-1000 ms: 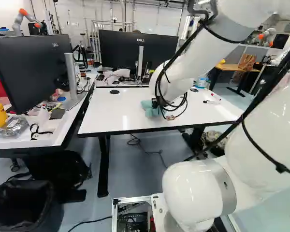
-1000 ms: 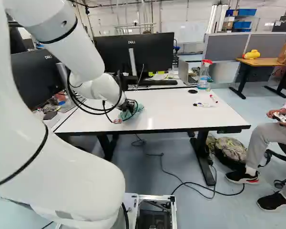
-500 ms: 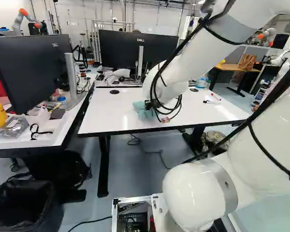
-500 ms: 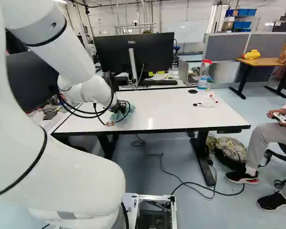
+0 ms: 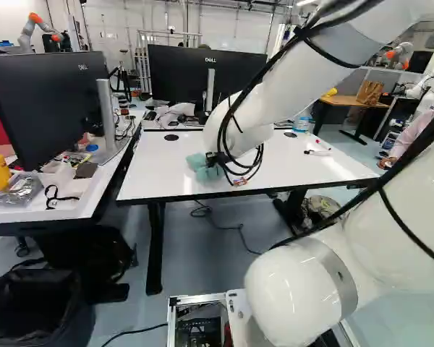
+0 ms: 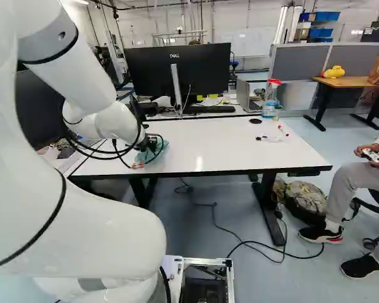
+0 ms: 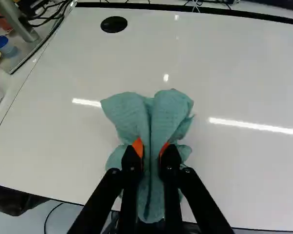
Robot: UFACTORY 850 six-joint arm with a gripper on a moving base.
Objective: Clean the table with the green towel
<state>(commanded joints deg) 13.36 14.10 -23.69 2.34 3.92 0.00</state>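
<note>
In the left base view my gripper (image 5: 215, 160) is low over the white table (image 5: 148, 181), toward its left part. The green towel (image 5: 201, 168) bunches around the fingertips there and lies against the tabletop. In the wrist view the gripper (image 7: 151, 148) is shut on the towel (image 7: 170, 109); both orange pads pinch a fold between them, and the cloth spreads ahead of and beneath the fingers. The right base view shows the towel (image 6: 158, 150) partly hidden behind the wrist and cables.
Markers (image 6: 270, 138) lie at the table's right part, with a spray bottle (image 6: 271, 100) behind. Monitors (image 5: 202, 79) stand beyond and to the left. A side desk (image 5: 58, 206) adjoins on the left. A seated person holds a controller at the right. Another robot (image 5: 40, 27) is far back.
My arm has swung left over the table, carrying the towel with it along the surface. The gripper has stayed shut on it, and the base has not moved.
</note>
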